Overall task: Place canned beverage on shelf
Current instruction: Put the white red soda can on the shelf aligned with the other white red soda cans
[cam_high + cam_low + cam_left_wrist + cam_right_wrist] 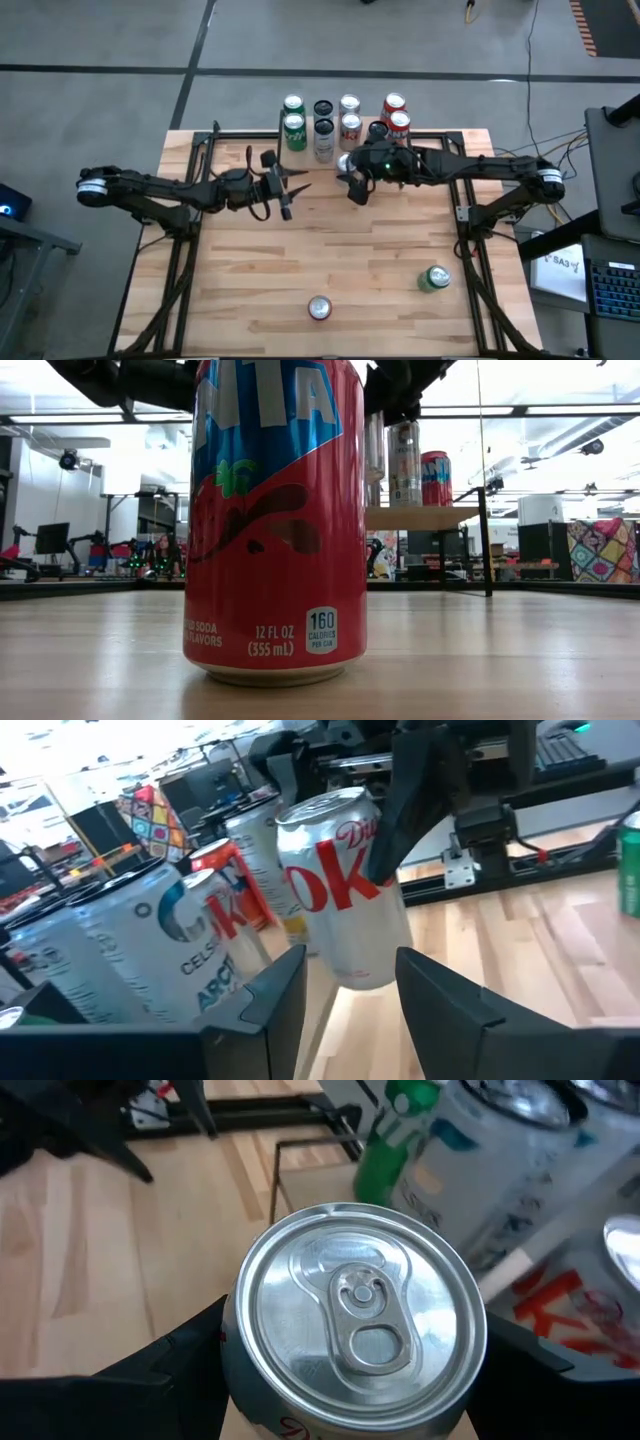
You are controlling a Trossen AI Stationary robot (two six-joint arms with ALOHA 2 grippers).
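right pincer [352, 178] grips silver can [355, 1335] beside shelf [420, 517].

The butcher-block tabletop [380, 260] lay under a black frame over grey floor [100, 40]. Off the table, a keyboard [612, 288] sat at four o'clock and a blue-lit device [8, 205] at nine. A patchwork cloth [603, 550] hung in the room behind.

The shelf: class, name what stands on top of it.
On the shelf stand upright cans: two green, three white and dark, two silver, two red. The right gripper, holding a Diet Coke can, covers part of it.
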